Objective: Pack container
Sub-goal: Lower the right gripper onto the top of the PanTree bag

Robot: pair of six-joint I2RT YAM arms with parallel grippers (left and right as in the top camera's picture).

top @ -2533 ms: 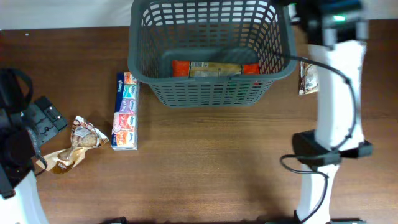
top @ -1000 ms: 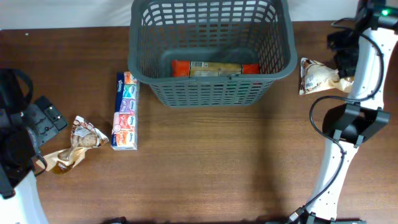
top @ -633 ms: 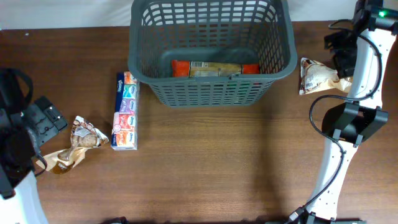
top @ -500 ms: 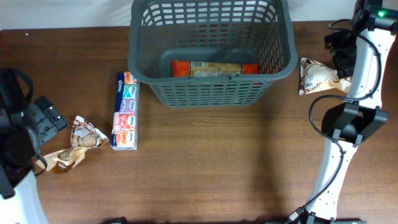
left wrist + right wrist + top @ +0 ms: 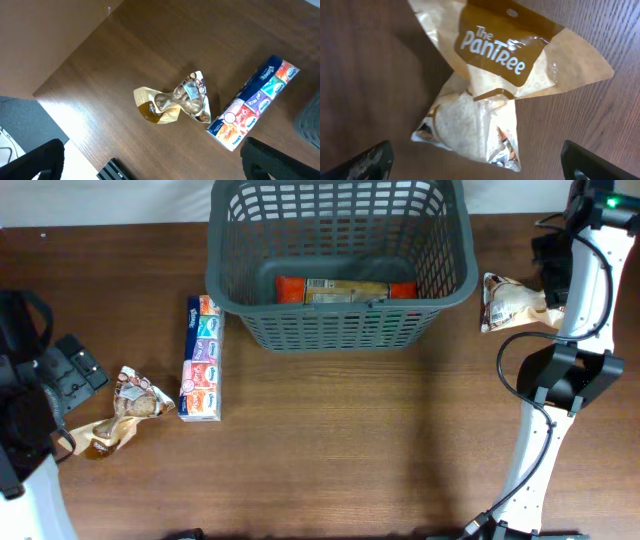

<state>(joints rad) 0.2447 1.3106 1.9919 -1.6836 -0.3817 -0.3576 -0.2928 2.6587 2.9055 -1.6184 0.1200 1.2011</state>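
The container (image 5: 340, 309), a dark grey slotted basket, stands at the back middle of the table with a red and gold package (image 5: 345, 290) lying on its floor. To its right lies a beige Pantree bag (image 5: 510, 302) (image 5: 490, 85). My right gripper (image 5: 553, 265) (image 5: 477, 167) hovers over this bag, open, with a finger on each side and nothing held. On the left lie a multicoloured tissue pack (image 5: 202, 360) (image 5: 252, 110) and a crumpled brown snack bag (image 5: 125, 415) (image 5: 175, 100). My left gripper (image 5: 72, 372) (image 5: 155, 170) hangs open above the snack bag.
The table's left edge (image 5: 65, 115) runs close behind the snack bag. A corner of the basket (image 5: 312, 120) shows at the right of the left wrist view. The right arm's base and cable (image 5: 555, 385) stand at the right side.
The right arm came down on the right of the basket and now sits above the Pantree bag. The left arm and all packages have stayed put.
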